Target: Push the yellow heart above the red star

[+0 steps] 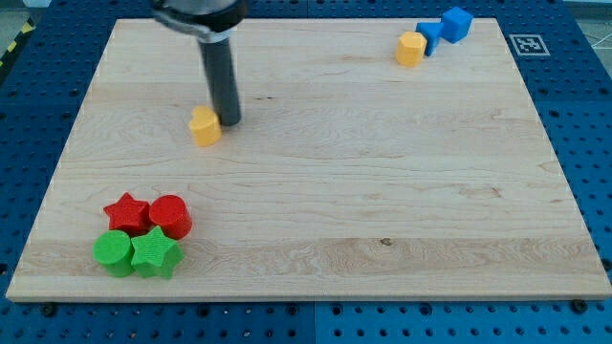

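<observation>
Mid-push: my tip [229,120], a plain rod w/ nothing to open or pinch, touches the small yellow heart block [205,125] just left of it; red star block [126,211] sits well below-left, so next likely nudge down-left.

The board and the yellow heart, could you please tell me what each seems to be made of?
The board looks like pale wood with a smooth matt finish: long grain lines and a few small dark knots show. The yellow heart, just left of my tip, looks like moulded or printed plastic: even, saturated colour, soft sheen, no grain. I cannot tell which kind of plastic.
</observation>
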Robot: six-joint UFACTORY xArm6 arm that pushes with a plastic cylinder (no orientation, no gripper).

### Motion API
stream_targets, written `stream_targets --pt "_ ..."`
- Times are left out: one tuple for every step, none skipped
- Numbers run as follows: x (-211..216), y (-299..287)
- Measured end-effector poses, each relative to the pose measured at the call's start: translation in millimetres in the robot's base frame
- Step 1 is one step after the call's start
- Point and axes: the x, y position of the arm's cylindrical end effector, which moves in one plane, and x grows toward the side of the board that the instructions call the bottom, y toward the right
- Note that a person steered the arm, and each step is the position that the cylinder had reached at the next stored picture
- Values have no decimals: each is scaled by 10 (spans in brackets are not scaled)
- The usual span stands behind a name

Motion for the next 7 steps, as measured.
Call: stream_targets --pt "94 -2" --pt "-49 122" --pt "-76 -140" --pt "-16 -570" --pt "170 -852" --pt "125 -834" --pt "-121 -563"
